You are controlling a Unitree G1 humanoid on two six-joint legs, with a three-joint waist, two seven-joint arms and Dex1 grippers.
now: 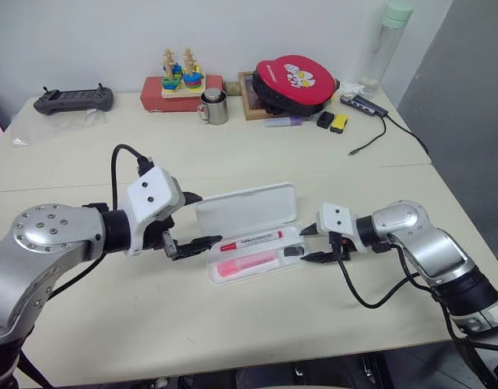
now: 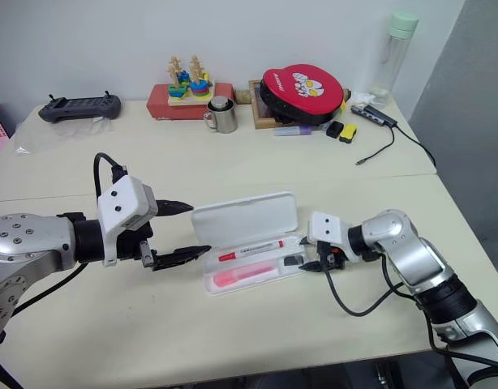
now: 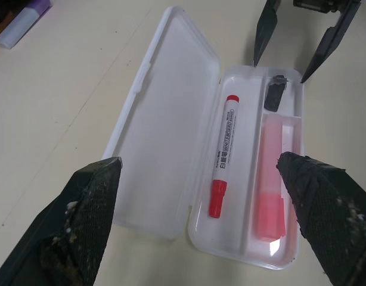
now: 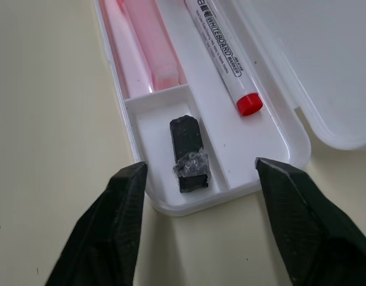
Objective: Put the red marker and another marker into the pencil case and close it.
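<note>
The pencil case [image 1: 247, 232] lies open on the counter [image 1: 257, 316] between the two hands, its lid [image 1: 246, 209] folded back flat on the far side of the tray. The left hand [image 1: 192, 220] sits just off one short end of the case, its two black fingers spread wide and gripping nothing, one tip toward the lid corner and the other toward the tray corner. The right hand [image 1: 311, 245] waits at the opposite short end, fingers [image 4: 108, 226] apart and empty, straddling that end of the tray without touching it. Inside the tray, the red marker [image 3: 225, 154] lies lengthwise in the long channel next to the hinge, one red end close to the right hand. The pink highlighter [image 3: 271, 189] rests in the channel on the near side, beside it and parallel. A small black block [image 4: 189, 154] occupies the little compartment directly in front of the right hand's fingers.
</note>
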